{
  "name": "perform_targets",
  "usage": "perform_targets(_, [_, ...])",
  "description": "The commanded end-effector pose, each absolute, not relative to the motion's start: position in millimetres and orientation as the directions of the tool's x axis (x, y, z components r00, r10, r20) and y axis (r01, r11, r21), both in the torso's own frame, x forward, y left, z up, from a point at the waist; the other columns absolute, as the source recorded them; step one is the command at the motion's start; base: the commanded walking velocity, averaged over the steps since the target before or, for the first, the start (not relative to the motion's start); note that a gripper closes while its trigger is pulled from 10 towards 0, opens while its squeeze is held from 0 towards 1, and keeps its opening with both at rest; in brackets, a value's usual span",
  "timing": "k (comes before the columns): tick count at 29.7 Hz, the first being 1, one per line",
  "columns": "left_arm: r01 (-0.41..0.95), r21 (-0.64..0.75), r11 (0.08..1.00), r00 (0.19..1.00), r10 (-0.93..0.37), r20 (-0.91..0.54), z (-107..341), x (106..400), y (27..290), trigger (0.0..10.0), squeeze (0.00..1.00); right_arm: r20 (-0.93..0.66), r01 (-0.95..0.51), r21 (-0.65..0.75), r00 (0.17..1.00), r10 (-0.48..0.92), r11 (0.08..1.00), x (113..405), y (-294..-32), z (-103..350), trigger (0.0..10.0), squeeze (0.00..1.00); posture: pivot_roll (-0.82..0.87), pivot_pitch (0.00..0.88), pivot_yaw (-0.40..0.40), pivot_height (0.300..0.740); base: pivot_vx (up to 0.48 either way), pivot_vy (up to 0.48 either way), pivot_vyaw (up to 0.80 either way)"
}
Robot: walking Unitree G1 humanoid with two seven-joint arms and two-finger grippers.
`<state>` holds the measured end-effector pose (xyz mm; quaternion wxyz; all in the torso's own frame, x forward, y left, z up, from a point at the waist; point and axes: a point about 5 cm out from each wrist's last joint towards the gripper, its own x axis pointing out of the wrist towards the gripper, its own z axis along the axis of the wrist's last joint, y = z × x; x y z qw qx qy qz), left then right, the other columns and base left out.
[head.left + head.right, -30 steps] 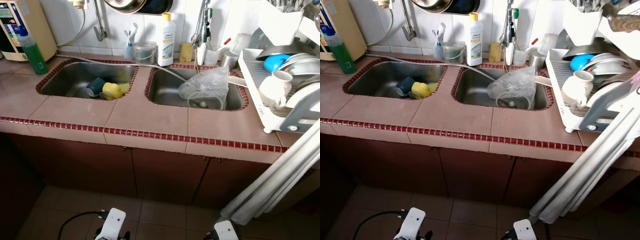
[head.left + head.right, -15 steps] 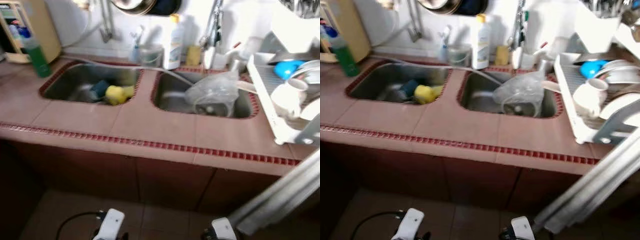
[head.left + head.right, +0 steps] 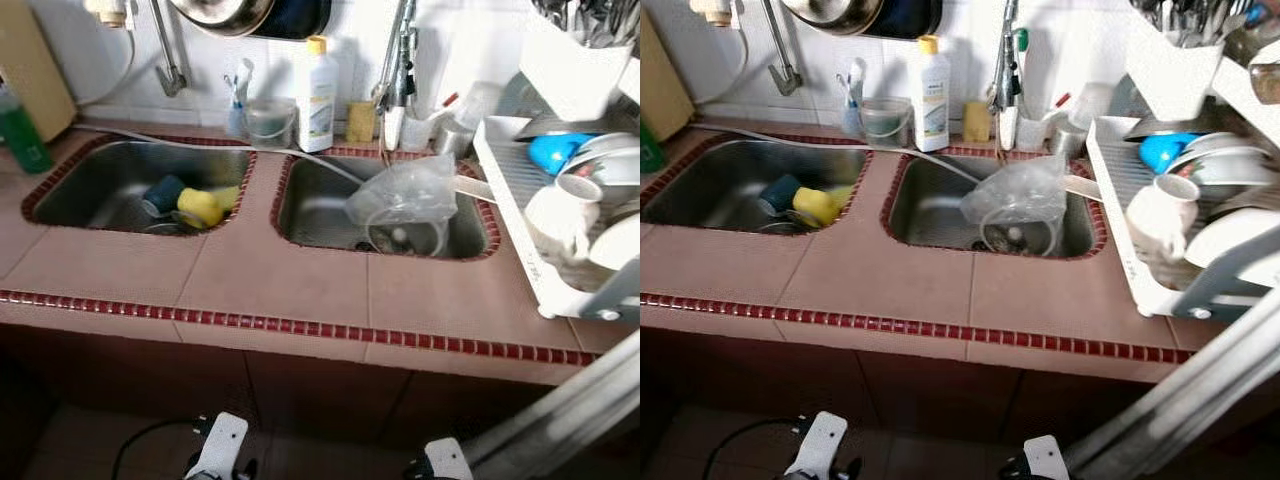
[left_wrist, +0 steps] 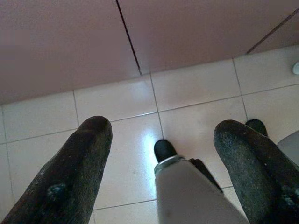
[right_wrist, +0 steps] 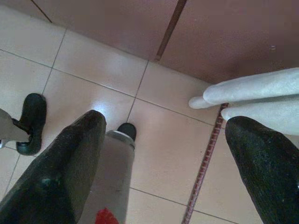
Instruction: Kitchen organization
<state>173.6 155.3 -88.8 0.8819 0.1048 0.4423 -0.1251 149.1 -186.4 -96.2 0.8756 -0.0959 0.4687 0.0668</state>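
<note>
A: Sinks, count?
B: 2 steel basins set in 1 tiled counter [image 3: 280, 285] with a dark red border. Left sink [image 3: 90, 185], right sink [image 3: 320, 205].

A: Contents, left sink?
B: 1 yellow cup [image 3: 200, 205] lying on its side, touching 1 dark blue cup [image 3: 163, 193]. Other items beneath them cannot be made out.

A: Right sink?
B: 1 clear plastic bag [image 3: 405, 195], crumpled, over a round item I cannot identify. 1 thin hose [image 3: 300, 155] runs along the back of the counter and into this basin.

A: Back ledge, between the sinks?
B: 1 white bottle [image 3: 315, 95] with a yellow cap, upright; just beside it 1 clear tub [image 3: 270, 122]; 1 yellow sponge [image 3: 360, 120] near the tap.

A: Far left?
B: 1 green bottle [image 3: 20, 135], partly cut off by the frame edge.

A: Right side?
B: 1 white dish rack [image 3: 1120, 235] on the counter, holding 1 white mug [image 3: 1155, 215], 1 blue bowl [image 3: 1162, 150] and several plates I cannot count.

A: Grippers?
B: 2, both hanging low over the pale floor tiles [image 4: 121, 100] in front of the cabinet. Left gripper [image 4: 161, 154]: fingers spread apart, nothing held. Right gripper [image 5: 163, 158]: fingers spread apart, nothing held.
</note>
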Motion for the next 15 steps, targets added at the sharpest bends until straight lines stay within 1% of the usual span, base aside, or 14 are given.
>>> perform_targets(1, [0.312, 0.070, 0.947, 0.576, -0.130, -0.807, -89.0, 173.7, 153.4, 10.0, 0.00, -0.839, -0.207, -0.109, 0.544, 0.022, 0.972, 147.9, -188.9, -96.6, 10.0, 0.00, -0.06, 0.000, -0.006, 0.740, 0.000, 0.000, 0.00])
perform_targets(7, [0.329, 0.088, 0.940, 0.590, -0.132, -0.796, -87.5, 175.8, 154.7, 10.0, 0.00, -0.837, -0.224, -0.110, 0.546, 0.031, 0.968, 150.0, -187.1, -96.0, 10.0, 0.00, -0.06, 0.000, -0.009, 0.740, 0.000, 0.000, 0.00])
perform_targets(11, [0.396, 0.129, 0.909, 0.600, -0.149, -0.786, -87.0, 173.9, 157.0, 10.0, 0.00, -0.843, -0.323, -0.136, 0.535, 0.062, 0.937, 150.8, -184.4, -95.9, 10.0, 0.00, -0.07, 0.000, -0.009, 0.740, 0.000, 0.000, 0.00])
perform_targets(14, [0.451, 0.153, 0.879, 0.594, -0.168, -0.786, -88.0, 169.3, 159.4, 10.0, 0.00, -0.846, -0.440, -0.161, 0.522, 0.106, 0.883, 150.1, -182.1, -95.8, 10.0, 0.00, -0.06, 0.000, -0.017, 0.740, 0.000, 0.000, 0.00])
perform_targets(15, [0.451, 0.153, 0.879, 0.594, -0.168, -0.786, -88.0, 169.3, 159.4, 10.0, 0.00, -0.846, -0.440, -0.161, 0.522, 0.106, 0.883, 150.1, -182.1, -95.8, 10.0, 0.00, -0.06, 0.000, -0.017, 0.740, 0.000, 0.000, 0.00])
